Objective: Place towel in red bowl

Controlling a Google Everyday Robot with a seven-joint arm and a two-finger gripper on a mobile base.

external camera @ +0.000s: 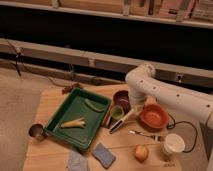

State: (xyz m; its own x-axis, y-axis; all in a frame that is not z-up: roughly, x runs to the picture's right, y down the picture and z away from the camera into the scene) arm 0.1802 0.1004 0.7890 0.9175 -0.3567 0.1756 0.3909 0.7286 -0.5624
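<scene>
My gripper clenched on the brush's white handle, low by the green cup, towel untouched, red bowl alongside

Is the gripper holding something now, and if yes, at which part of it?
The brush is held by its white handle. The gripper is shut on it above the table, near the green cup. The towel lies untouched at the front edge.

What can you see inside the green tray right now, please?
The green tray holds a yellowish corn-like item and a green pod-like vegetable; nothing covers them. The gripper hangs to its right, jaws shut, above the table.
</scene>
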